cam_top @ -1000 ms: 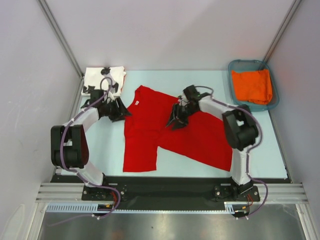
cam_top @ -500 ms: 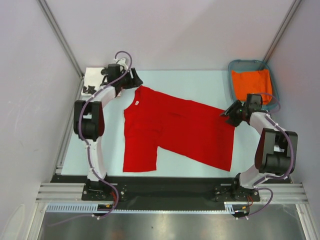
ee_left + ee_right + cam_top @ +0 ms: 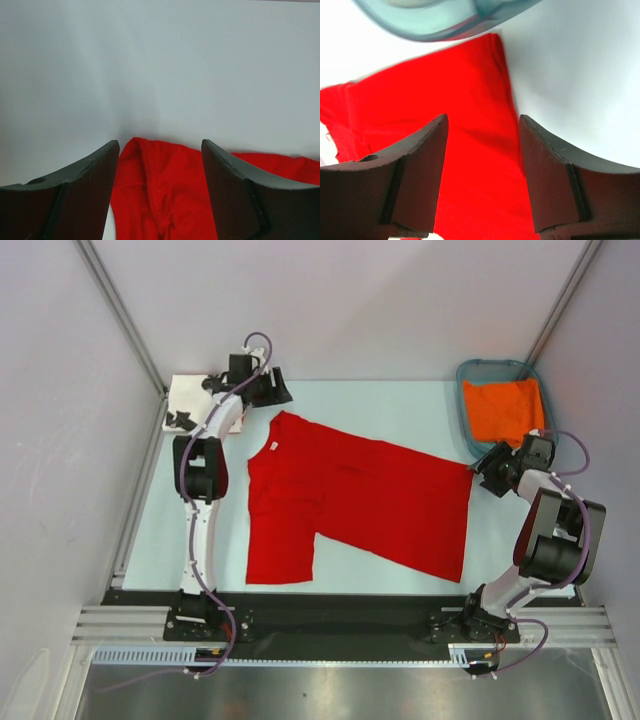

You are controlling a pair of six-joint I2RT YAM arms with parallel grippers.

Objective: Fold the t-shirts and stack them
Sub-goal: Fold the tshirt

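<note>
The red t-shirt (image 3: 350, 505) lies spread flat across the middle of the table. The white t-shirt with black shapes (image 3: 185, 397) sits folded at the far left corner, partly hidden by the left arm. My left gripper (image 3: 281, 398) is open at the red shirt's far left corner. In the left wrist view that red corner (image 3: 165, 190) lies rumpled between the spread jaws of my left gripper (image 3: 160, 145), not pinched. My right gripper (image 3: 484, 469) is open at the shirt's right corner. The right wrist view shows red cloth (image 3: 480, 165) beneath my right gripper's (image 3: 482, 119) open jaws.
A teal basket (image 3: 500, 364) holding an orange cloth (image 3: 505, 410) stands at the far right, just beyond the right gripper; its rim (image 3: 445, 22) shows in the right wrist view. Grey walls enclose the table on three sides.
The left arm moved toward the table's far edge, to the red shirt's far left corner; the right swung outward from the middle of the table to its right corner. Both sets of jaws have widened.
</note>
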